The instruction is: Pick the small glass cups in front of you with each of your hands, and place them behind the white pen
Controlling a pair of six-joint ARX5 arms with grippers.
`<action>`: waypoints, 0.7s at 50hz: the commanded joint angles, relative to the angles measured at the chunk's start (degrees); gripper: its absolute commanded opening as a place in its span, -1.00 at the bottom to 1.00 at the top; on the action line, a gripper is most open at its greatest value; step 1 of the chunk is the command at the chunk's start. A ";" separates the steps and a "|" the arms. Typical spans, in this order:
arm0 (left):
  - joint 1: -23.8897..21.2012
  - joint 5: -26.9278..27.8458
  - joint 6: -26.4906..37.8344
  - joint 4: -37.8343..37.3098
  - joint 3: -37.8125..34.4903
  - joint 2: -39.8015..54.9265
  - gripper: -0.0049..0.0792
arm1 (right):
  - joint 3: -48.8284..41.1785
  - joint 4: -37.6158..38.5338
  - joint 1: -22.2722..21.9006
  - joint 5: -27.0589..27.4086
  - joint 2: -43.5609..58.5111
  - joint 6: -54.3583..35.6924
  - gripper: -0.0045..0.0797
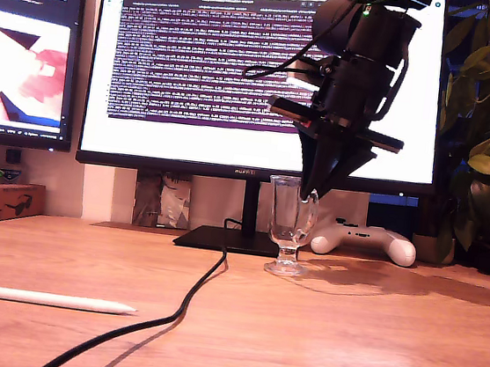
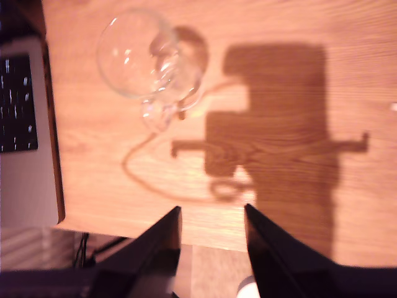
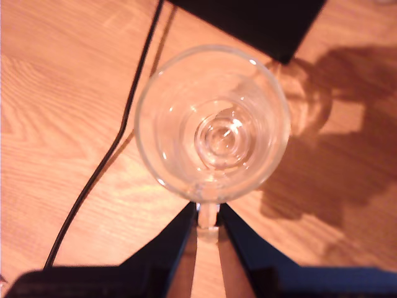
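While my second gripper (image 3: pixel 208 214) pinches the looped handle of 1 small glass cup (image 3: pixel 213 124), that cup stands upright on the wooden bench (image 1: pixel 369 339), right of centre in the exterior view, just ahead of the monitor stand (image 1: pixel 221 238). Same gripper shows there as the dark arm coming down from the upper right of the frame, its tips at the cup's handle (image 1: pixel 311 210). In the second wrist view the jaws are clenched on the handle stub, cup mouth seen from straight above, round foot visible through the glass.

My first gripper (image 2: pixel 213 214) is released, jaws spread with nothing between them, hanging over the bench edge. Its view holds the other glass cup (image 2: pixel 146 59) in the upper left of the frame, well clear of the jaws, beside a keyboard (image 2: pixel 15 102) at the left edge. This cup does not show in the exterior view.

The white pen (image 1: pixel 41 298) lies flat at the lower left of the exterior view, tip pointing toward frame centre, well apart from the held cup. A black cable (image 1: pixel 182 305) runs between them, from the stand toward the bottom edge. A white game controller (image 1: pixel 367 242) sits behind the cup, right of it.
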 commanded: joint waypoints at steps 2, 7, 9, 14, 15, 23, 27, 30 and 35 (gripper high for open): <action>0.79 -0.17 -0.02 2.14 0.39 1.75 -0.19 | 0.17 0.87 0.26 -0.22 1.18 -0.92 -0.92; 2.73 -0.15 0.00 3.45 0.39 4.22 -0.19 | 0.17 0.92 0.26 -0.22 1.18 -1.57 -0.92; 3.56 -0.15 0.00 3.56 0.39 5.27 -0.19 | 0.17 0.94 0.26 -0.22 1.18 -1.84 -0.92; 5.55 -0.13 0.04 4.11 0.42 7.30 -0.19 | 0.17 1.05 0.26 -0.22 1.18 -3.02 -0.92; 5.97 -0.13 0.13 4.22 0.42 7.61 -0.19 | 0.17 1.03 0.26 -0.22 1.18 -2.99 -0.92; 8.87 0.44 0.61 6.49 0.42 9.31 -0.19 | 0.17 1.03 0.26 -0.22 1.18 -3.39 -0.92; 10.21 2.27 0.92 7.21 0.42 10.32 -0.19 | 0.17 1.16 0.26 -0.24 1.18 -3.43 -0.92; 11.15 3.41 1.01 7.61 0.42 11.41 -0.19 | 0.17 1.18 0.26 -0.24 1.18 -3.50 -0.92; 12.37 4.28 1.25 8.57 0.42 13.22 -0.19 | 0.17 1.22 0.26 -0.26 1.18 -3.89 -0.92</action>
